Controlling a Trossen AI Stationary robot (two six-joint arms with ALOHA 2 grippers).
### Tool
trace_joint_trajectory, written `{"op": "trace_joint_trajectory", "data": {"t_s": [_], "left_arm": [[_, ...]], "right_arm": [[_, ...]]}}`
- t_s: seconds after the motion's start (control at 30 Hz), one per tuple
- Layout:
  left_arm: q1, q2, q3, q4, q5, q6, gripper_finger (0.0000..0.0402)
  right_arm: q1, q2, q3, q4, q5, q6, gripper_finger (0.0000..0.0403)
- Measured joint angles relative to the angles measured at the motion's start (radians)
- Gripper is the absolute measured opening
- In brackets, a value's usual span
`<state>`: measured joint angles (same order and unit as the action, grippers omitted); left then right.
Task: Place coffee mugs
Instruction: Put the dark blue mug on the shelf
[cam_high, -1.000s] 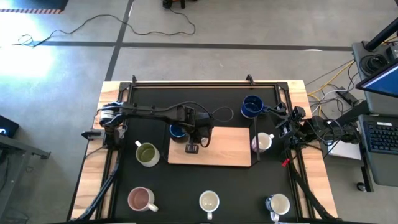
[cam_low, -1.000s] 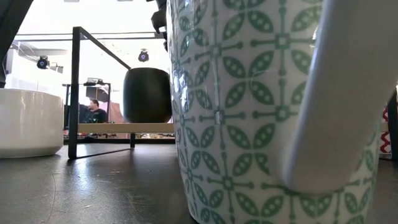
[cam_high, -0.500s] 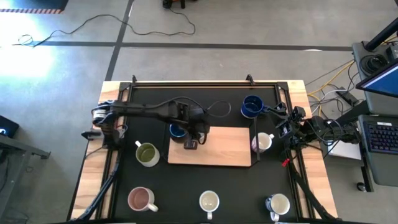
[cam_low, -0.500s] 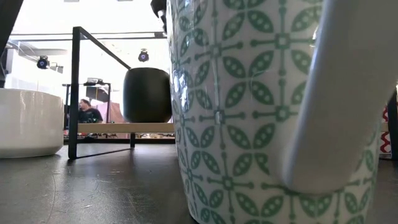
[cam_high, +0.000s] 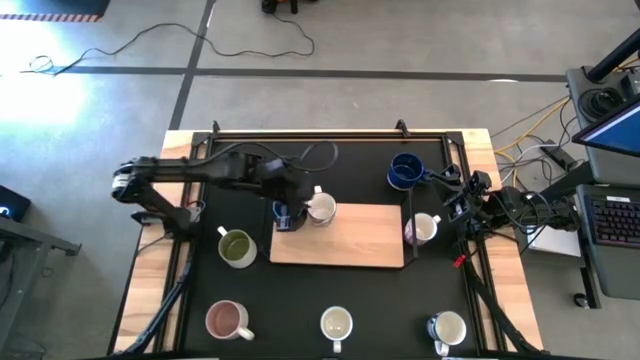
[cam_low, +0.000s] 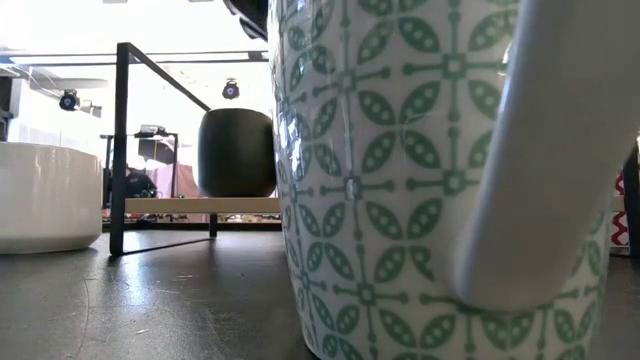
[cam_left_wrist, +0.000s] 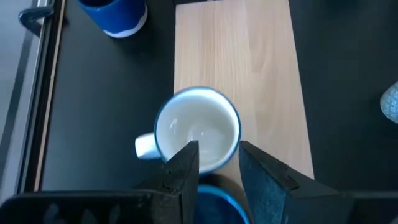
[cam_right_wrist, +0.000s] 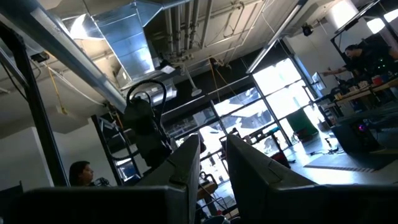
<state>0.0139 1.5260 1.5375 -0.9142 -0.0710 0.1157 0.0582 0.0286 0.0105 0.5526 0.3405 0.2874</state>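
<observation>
Hovering over the board's left end, the left gripper hangs w/ fingers spread and holding nothing. A white mug w/ blue rim stands upright on that end of the board, just beside the gripper, handle toward the bench's far side. A dark blue mug sits partly under the gripper, touching or nearly touching the white one; can't tell which. On the black bench: blue mug near the far right, pale mug just off the board's right edge, green mug left of the board, and along the near edge a pink mug, patterned mug and shiny mug. Right gripper waits at the right edge, aimed up at the ceiling; fingers a little apart, nothing between them.
</observation>
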Motion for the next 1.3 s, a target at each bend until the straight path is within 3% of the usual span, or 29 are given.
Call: {"op": "trace_joint_trajectory", "data": {"t_s": [0.2,0.37,0.7,0.97,1.3], "left_arm": [[0.001,-0.208,-0.276,0.199,-0.012,-0.036,0.0096],[0.001,-0.381,-0.479,0.364,-0.106,-0.072,0.0096],[0.001,-0.615,-0.775,0.740,-0.156,-0.086,0.0096],[0.001,-0.680,-0.872,0.822,-0.158,-0.129,0.0096],[0.001,-0.649,-0.919,0.863,-0.157,-0.129,0.0096]], "right_arm": [[0.000,0.000,0.000,-0.001,0.000,0.000,0.0068],[0.000,0.000,0.000,-0.001,0.000,0.000,0.0068],[0.000,0.000,0.000,-0.002,0.000,0.000,0.0068],[0.000,0.000,0.000,-0.001,0.000,-0.011,0.0068],[0.000,0.000,0.000,0.001,0.001,-0.010,0.0068]]}}
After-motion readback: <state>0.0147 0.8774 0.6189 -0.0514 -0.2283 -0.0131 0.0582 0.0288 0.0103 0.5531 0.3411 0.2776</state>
